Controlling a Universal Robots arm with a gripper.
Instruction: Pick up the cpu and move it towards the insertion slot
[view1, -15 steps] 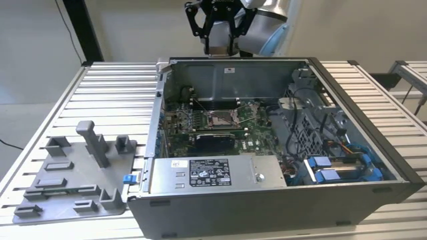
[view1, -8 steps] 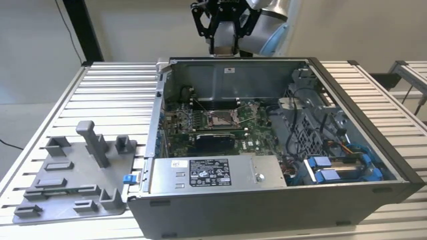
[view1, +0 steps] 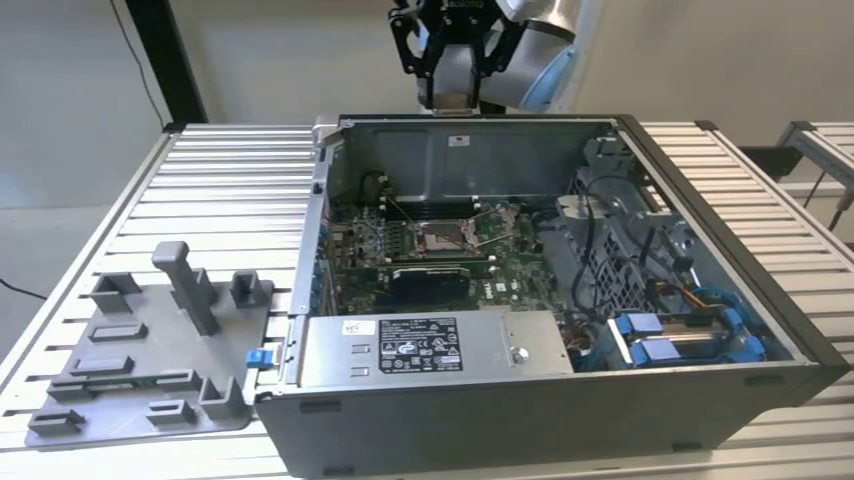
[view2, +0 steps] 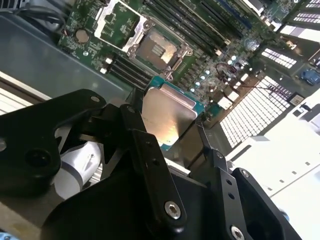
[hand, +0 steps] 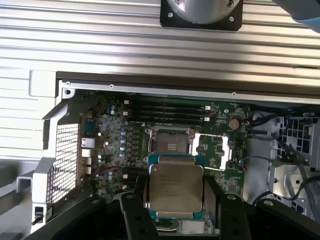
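My gripper (view1: 454, 95) hangs high above the rear wall of the open computer case (view1: 747, 300), near the top of the exterior view. In both wrist views its black fingers (hand: 134, 216) are shut on the two edges of the cpu (hand: 175, 187), a square chip with a pale silver top and a green rim. In the second wrist view the cpu (view2: 167, 112) sits flat between the fingers (view2: 137, 132). The insertion slot (hand: 169, 145) lies well below it on the green board, with its silver frame flipped open beside it. The slot (view1: 441, 237) is also in the exterior view, as is the slot (view2: 155, 50) in the second wrist view.
A grey plastic tray (view1: 147, 360) with upright blocks lies on the slatted metal table at the exterior view's left. Inside the case are a power supply (view1: 420, 345) at the front, a drive cage with blue clips (view1: 681, 335), cables (view1: 627, 230) and long memory slots (hand: 167, 112).
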